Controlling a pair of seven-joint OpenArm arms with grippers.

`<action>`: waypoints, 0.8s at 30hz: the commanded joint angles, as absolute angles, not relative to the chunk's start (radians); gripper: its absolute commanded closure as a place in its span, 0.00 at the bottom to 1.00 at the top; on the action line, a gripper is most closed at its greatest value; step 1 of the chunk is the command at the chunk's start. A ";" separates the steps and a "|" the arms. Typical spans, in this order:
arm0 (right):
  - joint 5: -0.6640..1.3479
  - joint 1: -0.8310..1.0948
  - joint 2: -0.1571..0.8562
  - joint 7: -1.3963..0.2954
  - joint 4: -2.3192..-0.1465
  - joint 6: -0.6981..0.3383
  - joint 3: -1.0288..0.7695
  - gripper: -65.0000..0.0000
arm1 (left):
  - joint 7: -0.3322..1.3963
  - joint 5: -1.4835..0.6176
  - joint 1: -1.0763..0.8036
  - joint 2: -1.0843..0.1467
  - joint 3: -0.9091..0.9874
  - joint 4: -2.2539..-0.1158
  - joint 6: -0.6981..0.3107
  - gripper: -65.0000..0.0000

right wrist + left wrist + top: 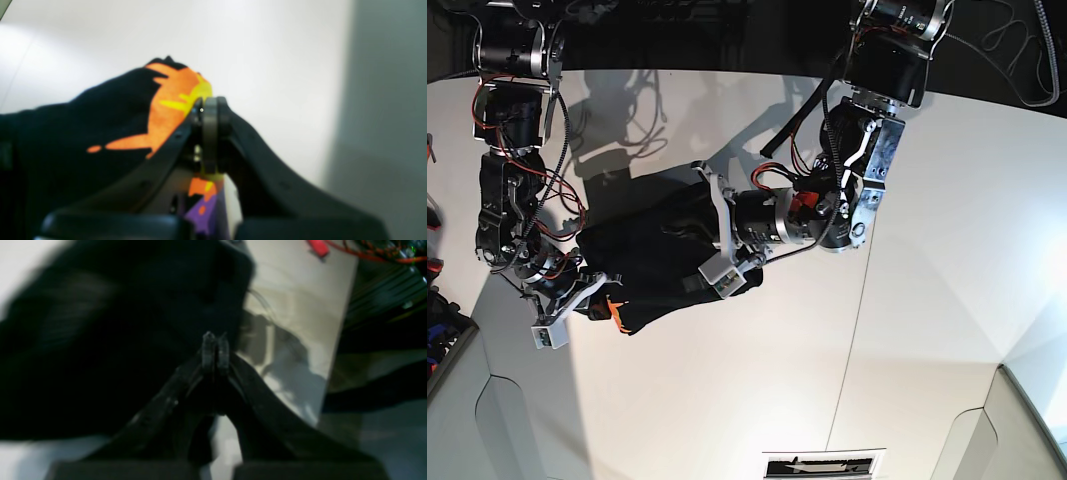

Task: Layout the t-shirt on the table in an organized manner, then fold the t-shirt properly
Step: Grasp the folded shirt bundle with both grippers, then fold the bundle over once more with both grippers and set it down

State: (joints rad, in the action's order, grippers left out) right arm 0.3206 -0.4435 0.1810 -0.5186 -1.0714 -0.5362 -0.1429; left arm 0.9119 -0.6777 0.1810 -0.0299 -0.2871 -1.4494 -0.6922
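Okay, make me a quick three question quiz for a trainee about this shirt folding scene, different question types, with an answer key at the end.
1. True or false: the t-shirt lies flat and spread out on the table.
2. Multiple choice: which print colours show beside the right gripper in its wrist view? A) green and white B) orange and yellow C) red and blue
3. Fill in: both the left gripper and the right gripper are ____ on the shirt's cloth.

Key
1. False: it is bunched up between the two arms.
2. B
3. shut
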 commanded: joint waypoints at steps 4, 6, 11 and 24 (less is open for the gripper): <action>0.341 -0.458 0.188 -0.563 -1.093 -0.550 -0.070 1.00 | 0.887 -0.673 0.204 -0.041 -0.281 -1.409 -0.698 1.00; 0.361 -0.427 0.188 -0.603 -1.120 -0.550 -0.063 1.00 | 0.886 -0.662 0.204 -0.072 -0.281 -1.403 -0.698 1.00; 0.408 -0.288 0.188 -0.616 -1.282 -0.550 -0.064 1.00 | 0.870 -0.661 0.208 -0.184 -0.281 -1.403 -0.698 1.00; 0.569 0.042 0.078 -0.659 -1.637 -0.555 -0.063 1.00 | 0.782 -0.583 0.268 -0.316 -0.281 -1.400 -0.698 1.00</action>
